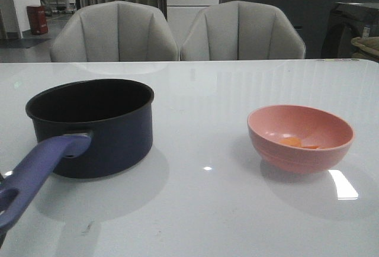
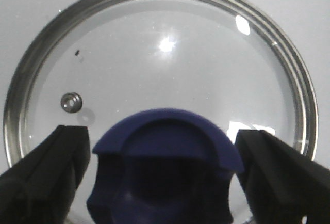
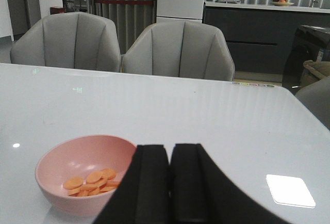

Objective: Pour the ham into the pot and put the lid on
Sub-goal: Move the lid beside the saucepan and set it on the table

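Note:
The dark navy pot [image 1: 98, 129] stands at the left of the table, its lavender-blue handle [image 1: 35, 174] pointing toward the front edge. Flat orange ham pieces [image 1: 299, 143] lie in a pink bowl [image 1: 300, 137] at the right. The left wrist view looks down on the glass lid [image 2: 154, 64], which lies flat on the table. My left gripper [image 2: 162, 133] is open, its fingers either side of the blue knob [image 2: 167, 157] with a gap on each side. In the right wrist view my right gripper [image 3: 170, 154] is shut and empty, beside the bowl [image 3: 67, 164] and its ham [image 3: 93, 181].
Two grey chairs [image 1: 177, 32] stand behind the far edge of the white table [image 1: 207, 209]. Neither my right arm nor the lid shows in the front view. A small steam vent [image 2: 70, 101] sits in the lid glass.

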